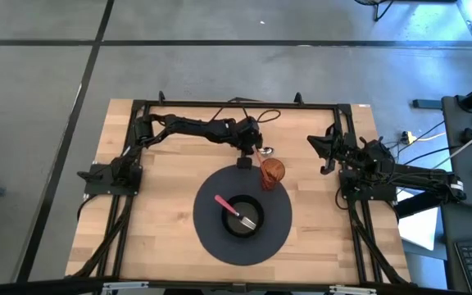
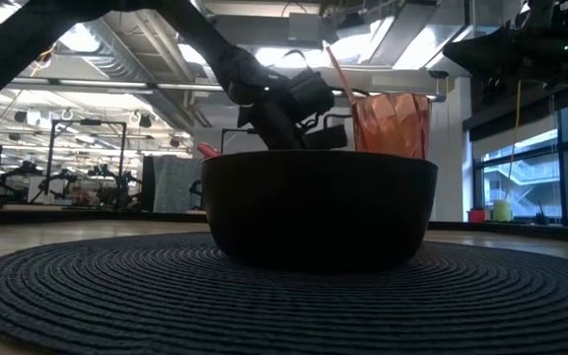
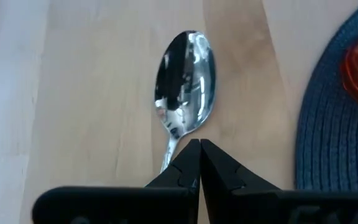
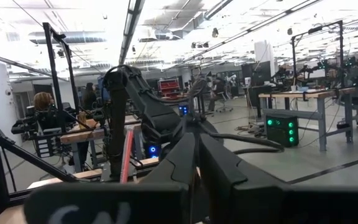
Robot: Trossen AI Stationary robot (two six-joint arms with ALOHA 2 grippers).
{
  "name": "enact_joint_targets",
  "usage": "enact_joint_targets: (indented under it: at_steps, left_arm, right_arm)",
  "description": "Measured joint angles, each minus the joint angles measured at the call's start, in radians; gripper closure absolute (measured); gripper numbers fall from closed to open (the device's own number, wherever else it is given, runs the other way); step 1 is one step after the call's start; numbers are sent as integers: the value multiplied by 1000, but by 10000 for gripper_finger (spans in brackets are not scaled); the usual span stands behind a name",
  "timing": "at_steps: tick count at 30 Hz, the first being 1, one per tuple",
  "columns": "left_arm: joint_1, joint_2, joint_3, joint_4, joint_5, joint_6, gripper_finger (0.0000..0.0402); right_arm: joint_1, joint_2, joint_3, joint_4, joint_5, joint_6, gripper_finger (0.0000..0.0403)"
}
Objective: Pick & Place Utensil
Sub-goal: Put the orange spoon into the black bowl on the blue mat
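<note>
Grasp step on the spoon (image 3: pixel 185 81): it lies flat on the counter (image 1: pixel 162 205), just off the far edge of the round mat (image 1: pixel 281 221), beside the orange cup (image 1: pixel 272 173). Left gripper (image 3: pixel 199 149) is down over its handle, fingers pinched together at the neck; whether the handle is actually caught, can't tell. Right gripper (image 1: pixel 328 153) waits at the right side, fingers nearly closed, holding nothing. A pink-handled fork (image 1: pixel 236 210) already sits in the dark bowl (image 1: pixel 242 216). Next move likely: open the left gripper and close it on the spoon, then carry it to the bowl or cup.
</note>
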Motion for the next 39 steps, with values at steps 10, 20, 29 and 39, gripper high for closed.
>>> enact_joint_targets:
  at_steps: [10, 20, 29, 39]
  left_arm:
    - [57, 0, 0, -81, 81, 0, 340]
    - [60, 0, 1, -3, 13, -3, 236]
    - [44, -2, 2, -54, -107, 5, 237]
    - [34, -2, 3, -171, -228, 47, 258]
  right_arm:
    - [0, 0, 0, 0, 0, 0, 379]
    - [0, 0, 0, 0, 1, 0, 379]
    - [0, 0, 0, 0, 4, -4, 379]
    - [0, 0, 0, 0, 3, -4, 379]
